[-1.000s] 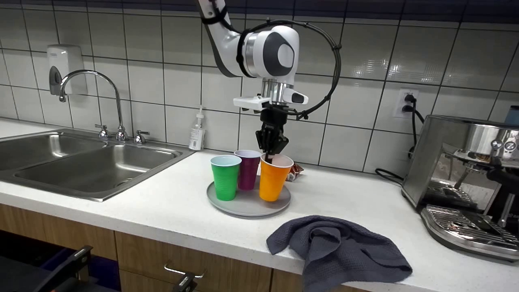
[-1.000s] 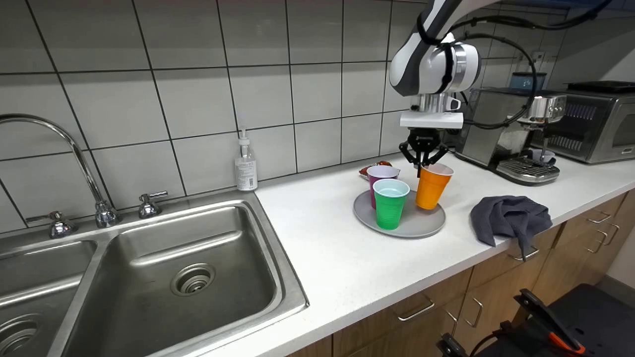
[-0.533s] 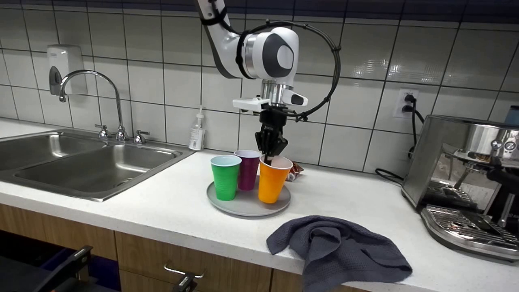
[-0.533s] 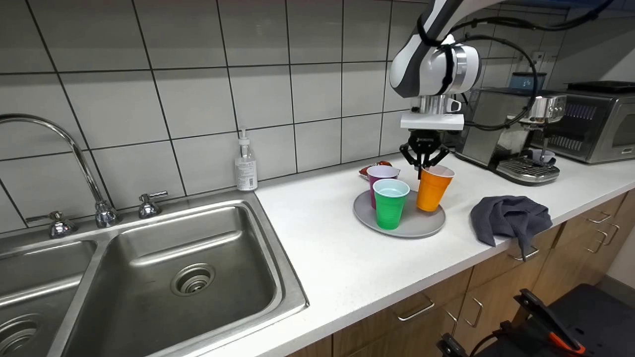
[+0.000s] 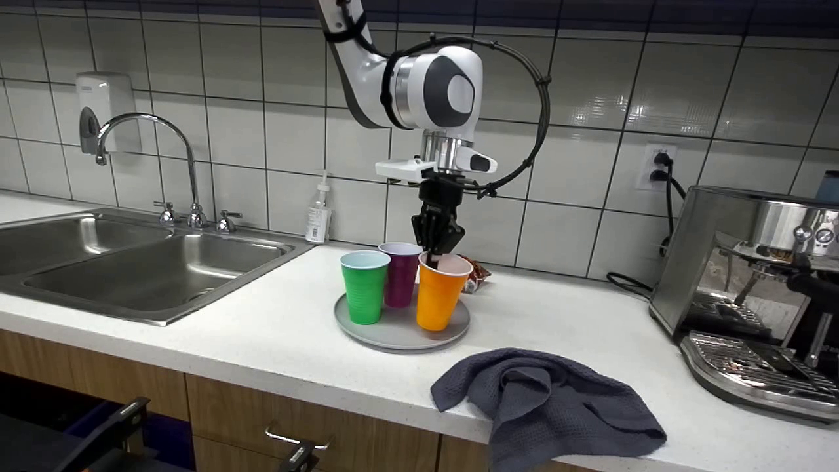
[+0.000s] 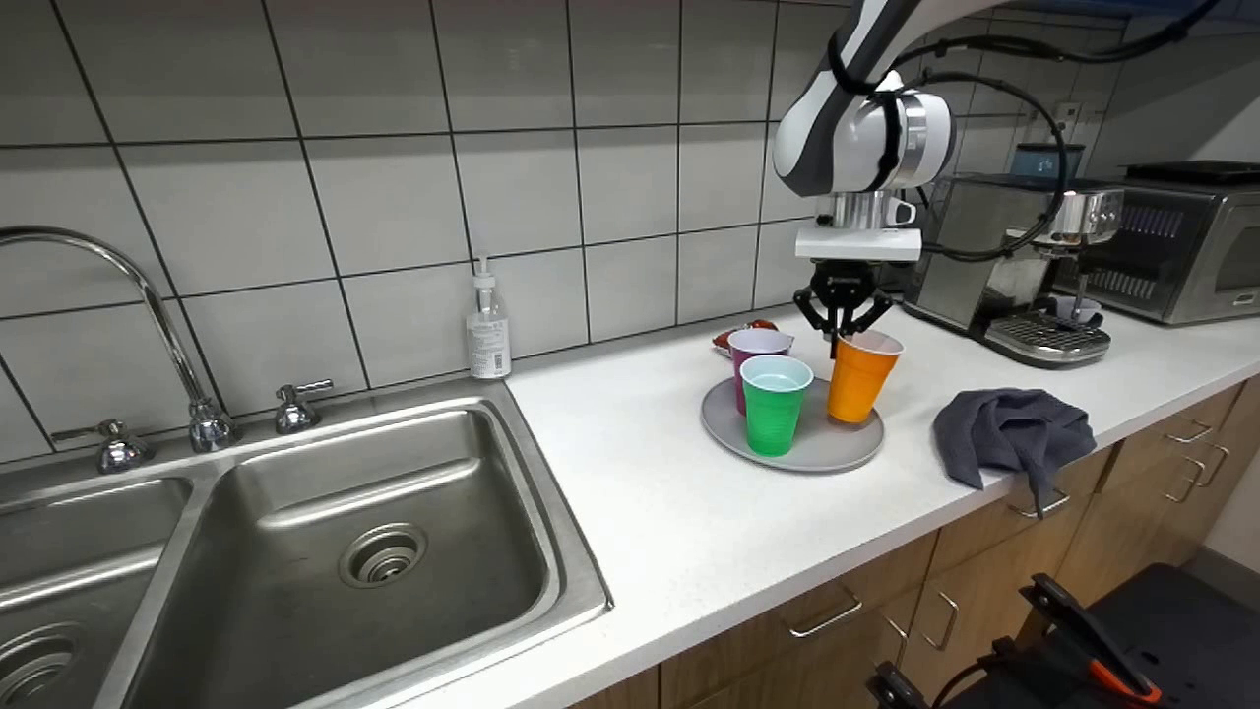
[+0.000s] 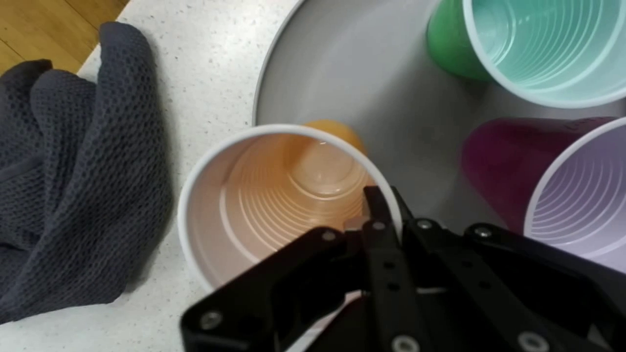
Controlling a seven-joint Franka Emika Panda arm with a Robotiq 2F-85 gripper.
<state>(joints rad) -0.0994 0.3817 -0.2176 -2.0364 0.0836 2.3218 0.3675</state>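
Orange cup [image 5: 438, 301], ribbed plastic, tilted over a round grey plate [image 5: 393, 337]; gripper [image 7: 389, 203] pinched tight on the cup's white rim, one finger inside

In the wrist view the end effector [image 7: 388, 203] covers part of the orange cup [image 7: 288, 195]; beside it, the green cup [image 7: 533, 49] and purple cup [image 7: 562, 195] run off the edges. Below the end effector, in an exterior view, the orange cup partly hides a red packet [image 5: 477, 276], its markings too small to read.
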